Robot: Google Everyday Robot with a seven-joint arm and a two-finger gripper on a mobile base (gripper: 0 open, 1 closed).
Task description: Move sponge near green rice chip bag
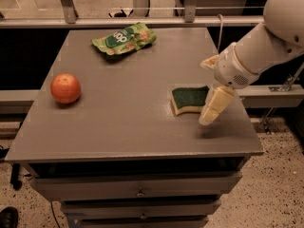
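The sponge (pixel 189 99), dark green top over pale yellow foam, lies flat on the right part of the grey table (pixel 128 103). The green rice chip bag (pixel 124 38) lies crumpled at the table's far edge, left of centre, well apart from the sponge. My gripper (pixel 205 93) comes in from the right on a white arm and is at the sponge's right end. It is open: one cream finger (pixel 214 106) hangs down just right of the sponge, and the other (pixel 209 61) shows above it. It holds nothing.
An orange (pixel 65 88) sits on the left side of the table. A metal rail (pixel 142 20) runs behind the far edge. Drawers (pixel 137 192) are below the front edge. Speckled floor lies to the right.
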